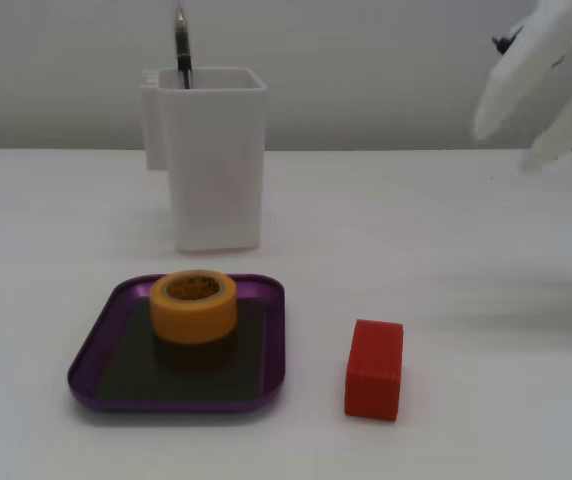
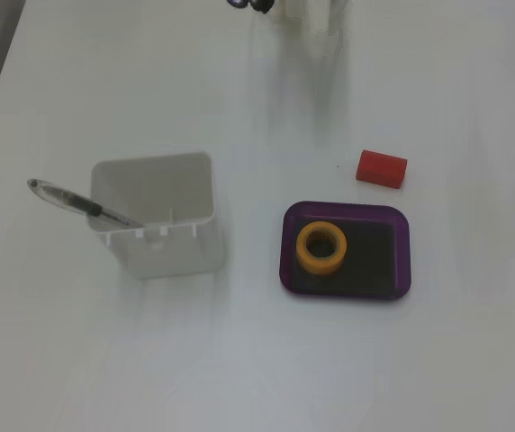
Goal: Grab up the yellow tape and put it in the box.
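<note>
White table (image 1: 486,250); yellow tape (image 1: 193,305) in box (image 1: 274,345); claw (image 1: 531,95) blurred, state unclear.

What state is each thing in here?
tape: lying flat inside the box, not held
box: flat on the table, holding the tape
block: standing on the table beside the box
container: upright, open-topped, pen inside
pen: leaning in the container
gripper: blurred, raised, away from everything
</note>
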You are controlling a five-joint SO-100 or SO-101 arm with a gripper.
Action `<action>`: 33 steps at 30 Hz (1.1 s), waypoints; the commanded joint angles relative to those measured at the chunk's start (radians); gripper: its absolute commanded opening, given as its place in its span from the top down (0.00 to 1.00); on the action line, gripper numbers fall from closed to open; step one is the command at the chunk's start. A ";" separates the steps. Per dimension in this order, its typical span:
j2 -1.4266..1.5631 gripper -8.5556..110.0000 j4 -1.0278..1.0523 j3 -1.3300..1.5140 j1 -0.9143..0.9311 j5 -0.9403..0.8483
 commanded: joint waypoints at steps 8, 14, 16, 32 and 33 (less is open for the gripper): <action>0.431 0.82 -0.064 0.388 -0.002 0.051; 0.391 0.83 -0.061 0.446 -0.002 0.232; 0.391 0.83 -0.061 0.469 -0.002 0.229; 0.391 0.93 -0.075 0.554 -0.002 0.206; 0.391 0.93 -0.075 0.554 -0.002 0.206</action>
